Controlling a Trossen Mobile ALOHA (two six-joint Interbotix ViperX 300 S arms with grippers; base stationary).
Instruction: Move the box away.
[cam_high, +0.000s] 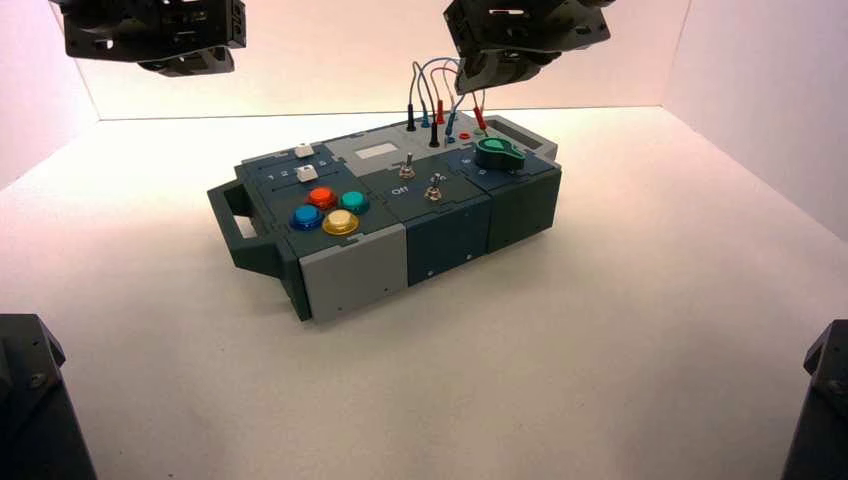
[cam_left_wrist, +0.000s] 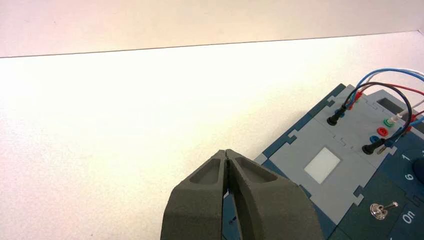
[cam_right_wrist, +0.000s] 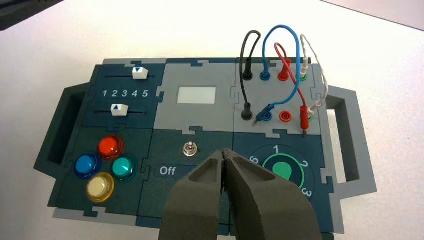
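Hovering above the table (cam_high: 600, 340), I have my right gripper (cam_right_wrist: 223, 152) over the box (cam_high: 400, 200), its fingers closed. My left gripper (cam_left_wrist: 226, 152) hangs over the far-left side, also closed. The box sits at a slant mid-table, its coloured buttons (cam_high: 330, 209) toward the left, wires (cam_high: 450, 90) standing up beyond.

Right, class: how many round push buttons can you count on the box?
4, clustered by its left handle: red, blue, green, yellow. None seem hidden.
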